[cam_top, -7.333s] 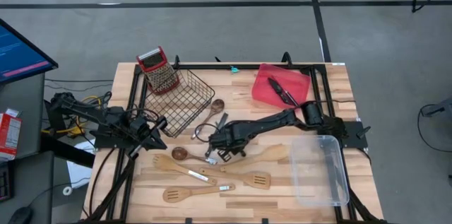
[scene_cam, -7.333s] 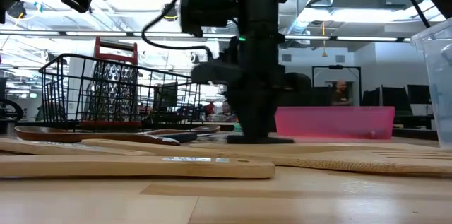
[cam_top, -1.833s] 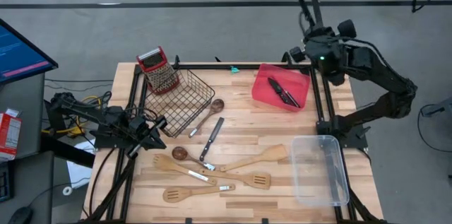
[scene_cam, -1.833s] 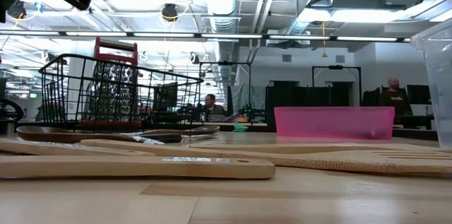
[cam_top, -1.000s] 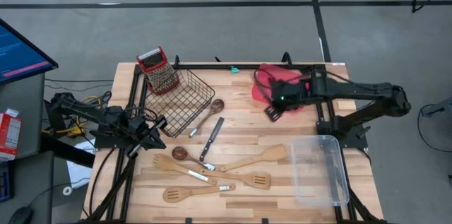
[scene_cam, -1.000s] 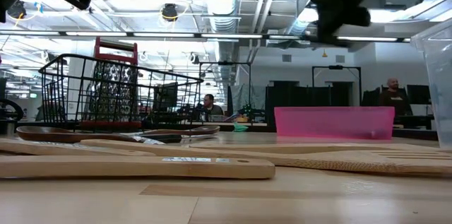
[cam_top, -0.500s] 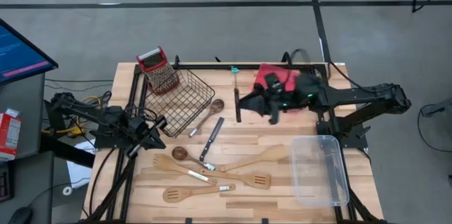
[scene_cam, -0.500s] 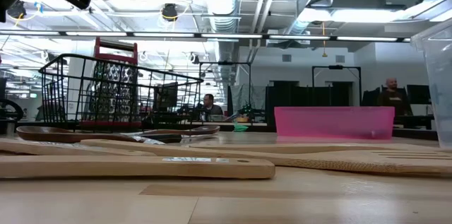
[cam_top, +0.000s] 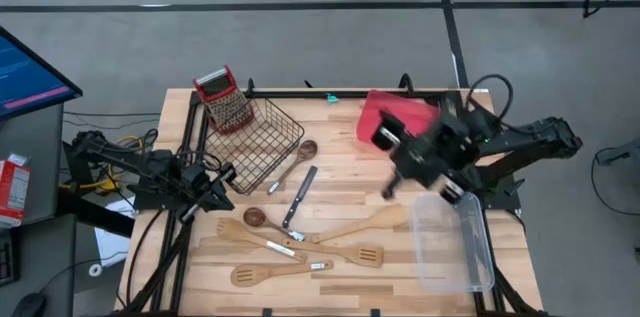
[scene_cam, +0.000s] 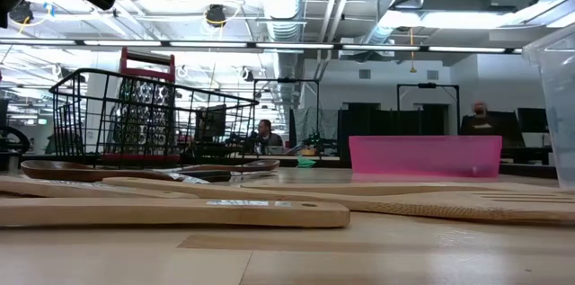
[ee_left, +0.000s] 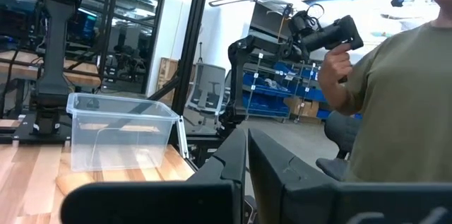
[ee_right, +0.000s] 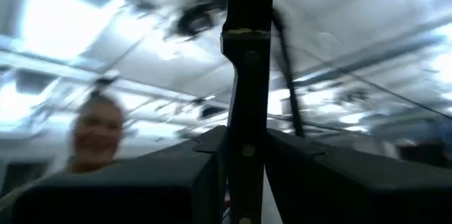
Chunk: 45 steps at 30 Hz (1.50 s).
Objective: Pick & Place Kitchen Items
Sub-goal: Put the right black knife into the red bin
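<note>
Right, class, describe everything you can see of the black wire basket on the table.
The basket is an open rectangular box of thin black wire mesh with a thicker rim, so the wood shows through it. It sits upright on the table's far left part, turned at an angle to the edges. A metal grater with a red handle stands at its far end; whether inside or just against it is unclear. A wooden spoon lies close by its near right corner.
</note>
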Tool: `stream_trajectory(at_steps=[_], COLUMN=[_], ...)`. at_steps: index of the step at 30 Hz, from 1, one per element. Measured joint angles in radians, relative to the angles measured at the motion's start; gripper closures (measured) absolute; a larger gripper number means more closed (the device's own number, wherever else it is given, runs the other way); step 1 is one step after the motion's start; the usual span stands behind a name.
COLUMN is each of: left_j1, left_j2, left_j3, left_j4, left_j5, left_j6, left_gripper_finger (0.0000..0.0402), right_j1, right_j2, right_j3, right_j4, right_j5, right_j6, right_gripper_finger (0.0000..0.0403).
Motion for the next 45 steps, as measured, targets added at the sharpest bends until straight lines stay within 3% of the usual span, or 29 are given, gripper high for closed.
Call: stream_trajectory(at_steps=[3, 8, 14, 20, 25, 32, 38, 45], left_j1=[0.000, 0.000, 0.000, 0.000, 0.000, 0.000, 0.000, 0.000], left_j2=[0.000, 0.000, 0.000, 0.000, 0.000, 0.000, 0.000, 0.000], left_j3=[0.000, 0.000, 0.000, 0.000, 0.000, 0.000, 0.000, 0.000], left_j4=[0.000, 0.002, 0.007, 0.007, 0.007, 0.007, 0.007, 0.008], left_j5=[0.000, 0.000, 0.000, 0.000, 0.000, 0.000, 0.000, 0.000], left_j6=[0.000, 0.000, 0.000, 0.000, 0.000, 0.000, 0.000, 0.000], left_gripper_finger=[0.0399, 0.0399, 0.0399, 0.0399, 0.0399, 0.0399, 0.0399, 0.0399], right_j1=[0.041, 0.085, 0.045, -0.114, -0.291, -0.486, -0.567, -0.629], right_j2=[0.000, 0.001, -0.003, -0.030, -0.029, 0.003, 0.112, 0.289], right_j3=[0.000, 0.000, 0.000, 0.040, 0.081, 0.082, 0.082, 0.052], right_j4=[0.024, 0.024, -0.071, -0.503, -0.906, -1.426, -1.787, -1.981], right_j5=[-0.096, -0.106, 0.062, 0.406, 0.637, 0.688, 0.693, 0.707], right_j6=[-0.055, -0.105, -0.129, -0.176, -0.094, -0.036, -0.033, -0.041], right_gripper_finger=[0.0330, 0.0330, 0.0330, 0.0330, 0.0330, 0.0330, 0.0330, 0.0330])
